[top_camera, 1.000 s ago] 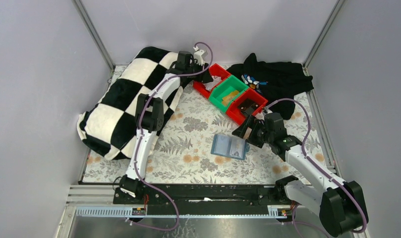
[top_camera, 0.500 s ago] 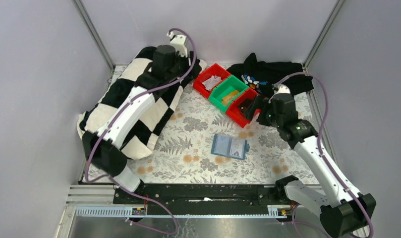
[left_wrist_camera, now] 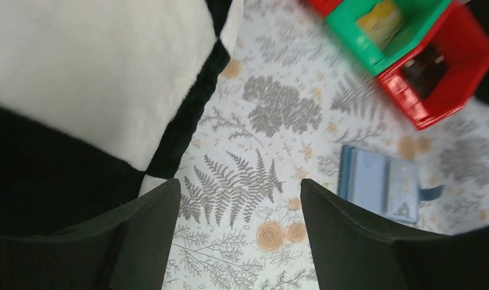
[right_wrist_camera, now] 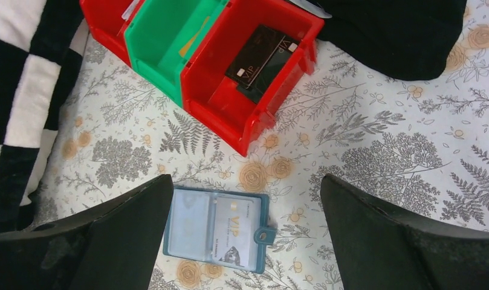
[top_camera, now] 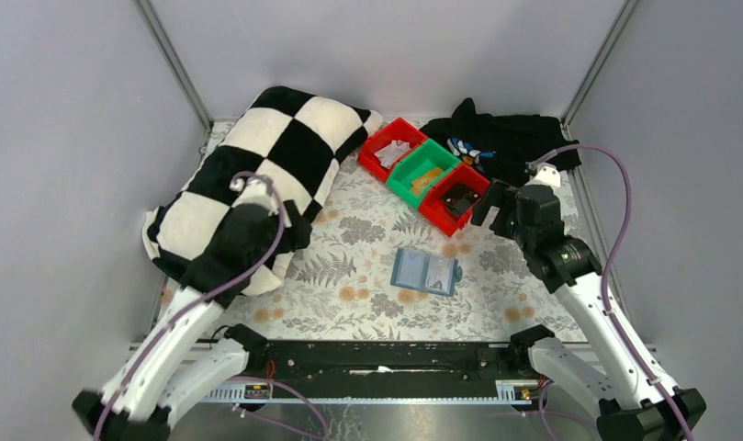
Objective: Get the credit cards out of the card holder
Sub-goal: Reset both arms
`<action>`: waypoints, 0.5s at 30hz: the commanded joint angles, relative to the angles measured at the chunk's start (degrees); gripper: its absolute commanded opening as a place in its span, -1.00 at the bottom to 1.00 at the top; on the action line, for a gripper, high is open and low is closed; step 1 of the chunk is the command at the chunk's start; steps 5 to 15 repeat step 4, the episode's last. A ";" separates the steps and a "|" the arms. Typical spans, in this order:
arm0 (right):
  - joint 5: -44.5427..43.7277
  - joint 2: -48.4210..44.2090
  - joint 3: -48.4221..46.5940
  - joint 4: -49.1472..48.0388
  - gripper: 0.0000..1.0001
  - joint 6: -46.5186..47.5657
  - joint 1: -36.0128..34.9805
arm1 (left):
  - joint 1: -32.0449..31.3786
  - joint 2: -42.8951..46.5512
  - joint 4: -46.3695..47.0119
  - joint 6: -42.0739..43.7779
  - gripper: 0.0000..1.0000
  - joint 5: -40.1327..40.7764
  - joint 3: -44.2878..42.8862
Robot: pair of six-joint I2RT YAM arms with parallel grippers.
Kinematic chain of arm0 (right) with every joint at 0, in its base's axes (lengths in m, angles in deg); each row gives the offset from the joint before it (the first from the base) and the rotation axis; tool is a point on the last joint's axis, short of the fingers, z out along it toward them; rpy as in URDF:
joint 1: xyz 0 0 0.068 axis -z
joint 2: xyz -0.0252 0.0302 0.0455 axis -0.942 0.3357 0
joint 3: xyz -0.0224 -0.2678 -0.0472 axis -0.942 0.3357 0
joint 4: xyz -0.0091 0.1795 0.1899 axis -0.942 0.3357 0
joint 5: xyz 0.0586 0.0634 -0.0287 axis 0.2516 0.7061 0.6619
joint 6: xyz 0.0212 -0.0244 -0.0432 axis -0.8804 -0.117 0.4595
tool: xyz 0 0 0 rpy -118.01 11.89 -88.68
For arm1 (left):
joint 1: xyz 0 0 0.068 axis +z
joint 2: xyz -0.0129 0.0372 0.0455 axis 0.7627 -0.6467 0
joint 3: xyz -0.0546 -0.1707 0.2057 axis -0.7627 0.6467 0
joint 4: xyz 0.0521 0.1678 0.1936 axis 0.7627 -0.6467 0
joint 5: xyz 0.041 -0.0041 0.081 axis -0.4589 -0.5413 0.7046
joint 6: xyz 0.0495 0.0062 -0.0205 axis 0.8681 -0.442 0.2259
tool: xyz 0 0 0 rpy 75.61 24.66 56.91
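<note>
The teal-blue two-panel card holder (top_camera: 425, 271) lies open flat on the floral tablecloth (top_camera: 349, 276), with bare cloth on every side, apart from both grippers. A pale credit card (right_wrist_camera: 234, 232) sits in its snap-side pocket. The nearest red plastic bin (right_wrist_camera: 229, 103) holds a black card (right_wrist_camera: 263, 55) marked "VIP". The left gripper (left_wrist_camera: 239, 184) and right gripper (right_wrist_camera: 245, 181) have their fingers apart and hold nothing.

Teal card holder (right_wrist_camera: 187, 226) lies open & flat on floral cloth (right_wrist_camera: 381, 151) w/ pale credit card (right_wrist_camera: 233, 232) in R pocket.
</note>
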 commanded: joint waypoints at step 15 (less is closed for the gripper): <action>-1.65 -2.40 4.28 -6.10 0.99 -3.10 -0.04 | -0.09 13.56 3.17 -2.10 0.62 3.81 4.81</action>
